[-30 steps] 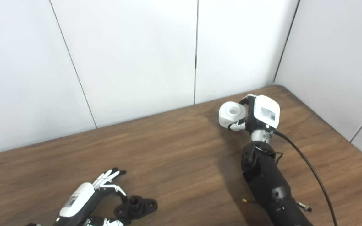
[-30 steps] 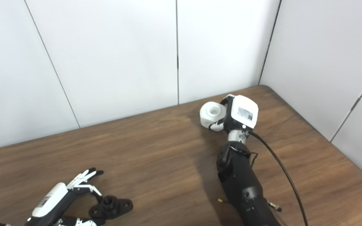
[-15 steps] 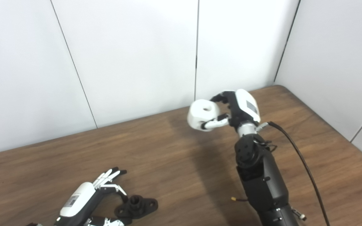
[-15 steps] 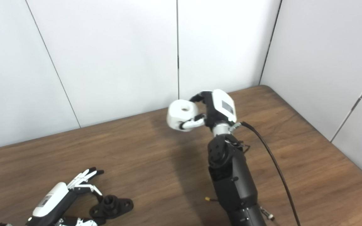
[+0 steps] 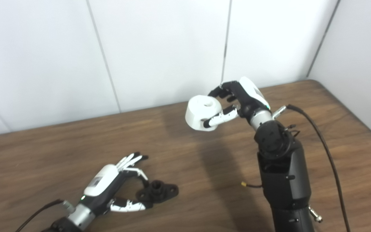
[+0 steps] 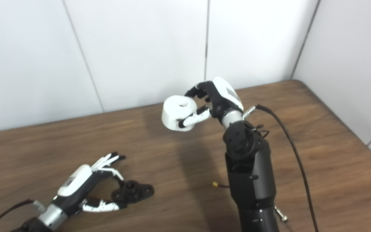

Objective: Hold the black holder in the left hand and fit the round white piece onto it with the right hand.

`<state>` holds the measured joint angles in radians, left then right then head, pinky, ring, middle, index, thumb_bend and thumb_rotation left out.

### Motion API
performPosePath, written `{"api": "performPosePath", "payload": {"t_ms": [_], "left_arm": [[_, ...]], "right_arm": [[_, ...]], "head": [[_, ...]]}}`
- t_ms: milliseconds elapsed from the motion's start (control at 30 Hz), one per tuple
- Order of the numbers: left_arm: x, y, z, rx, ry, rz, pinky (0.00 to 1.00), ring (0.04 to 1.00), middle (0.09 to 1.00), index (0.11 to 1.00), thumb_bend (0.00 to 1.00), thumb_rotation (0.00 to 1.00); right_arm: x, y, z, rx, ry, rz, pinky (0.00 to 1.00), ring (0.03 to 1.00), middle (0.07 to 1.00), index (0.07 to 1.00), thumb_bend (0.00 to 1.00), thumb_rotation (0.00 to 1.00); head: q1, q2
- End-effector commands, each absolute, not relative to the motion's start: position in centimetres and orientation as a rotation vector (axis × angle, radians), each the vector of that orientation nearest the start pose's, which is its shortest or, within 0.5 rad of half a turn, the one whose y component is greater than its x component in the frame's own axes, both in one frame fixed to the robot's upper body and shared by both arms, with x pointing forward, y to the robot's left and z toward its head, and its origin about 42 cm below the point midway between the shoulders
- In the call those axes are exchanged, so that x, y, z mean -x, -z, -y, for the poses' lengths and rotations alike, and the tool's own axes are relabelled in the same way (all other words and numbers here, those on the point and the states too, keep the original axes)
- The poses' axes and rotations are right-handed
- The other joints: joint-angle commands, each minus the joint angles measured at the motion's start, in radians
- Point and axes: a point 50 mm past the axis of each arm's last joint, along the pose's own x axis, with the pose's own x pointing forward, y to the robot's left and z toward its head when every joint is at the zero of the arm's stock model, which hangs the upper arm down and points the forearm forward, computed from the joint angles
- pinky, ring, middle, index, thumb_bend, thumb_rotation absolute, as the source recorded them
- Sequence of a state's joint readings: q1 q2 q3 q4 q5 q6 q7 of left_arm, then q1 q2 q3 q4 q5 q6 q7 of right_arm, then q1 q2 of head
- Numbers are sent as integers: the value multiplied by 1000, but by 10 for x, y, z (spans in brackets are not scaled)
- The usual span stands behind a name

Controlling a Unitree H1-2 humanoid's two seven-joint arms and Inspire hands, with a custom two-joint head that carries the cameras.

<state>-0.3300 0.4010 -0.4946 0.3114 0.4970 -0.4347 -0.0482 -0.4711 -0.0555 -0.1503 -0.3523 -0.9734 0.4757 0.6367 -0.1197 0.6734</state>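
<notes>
The right hand (image 5: pixel 237 101) holds the white piece (image 5: pixel 202 112) up high. The left hand (image 5: pixel 108 187), fingers wide, already has the black holder (image 5: pixel 157 192) on the bench (image 5: pixel 60 151) between its thumb and fingers.

Both head cameras look down and forward from above the near edge — side by side, slightly offset — sharing the wooden tabletop (image 5: pixel 179 154), its far-right corner and the white wall panels (image 6: pixel 140 48).

We see brown wood-grain table (image 5: pixel 188 167), far right corner rounded. White panelled wall (image 5: pixel 159 48) behind it, dark vertical seams between panels; second white wall (image 6: pixel 349 58) along right side. We note black cable (image 5: pixel 325 151) trailing over right part of table.
</notes>
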Motion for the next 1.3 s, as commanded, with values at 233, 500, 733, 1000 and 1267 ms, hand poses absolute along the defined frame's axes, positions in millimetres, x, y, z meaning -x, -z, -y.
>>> {"api": "performPosePath", "payload": {"t_ms": [233,500,733,1000,1267], "left_arm": [[-331,-54,-203,-1086,818,165,1000,1000,944,483,525,62],[-338,-56,-190,-1100,817,169,1000,1000,951,483,525,64],[-342,-59,-186,-1110,817,165,1000,1000,959,484,525,65],[-345,-63,-182,-1106,820,173,1000,1000,958,483,525,64],[-346,-69,-179,-1108,820,172,1000,1000,962,483,525,63]], "right_arm": [[-362,-326,209,816,-57,173,708,756,700,477,522,132],[-352,-322,199,803,-131,212,721,771,723,479,522,131],[-343,-314,191,809,-221,225,789,809,747,479,521,129],[-336,-304,180,846,-303,232,722,777,747,479,522,130],[-333,-299,179,893,-344,233,703,773,750,479,522,131]], "head": [[101,6],[200,13],[207,20],[209,29],[218,42]]}}
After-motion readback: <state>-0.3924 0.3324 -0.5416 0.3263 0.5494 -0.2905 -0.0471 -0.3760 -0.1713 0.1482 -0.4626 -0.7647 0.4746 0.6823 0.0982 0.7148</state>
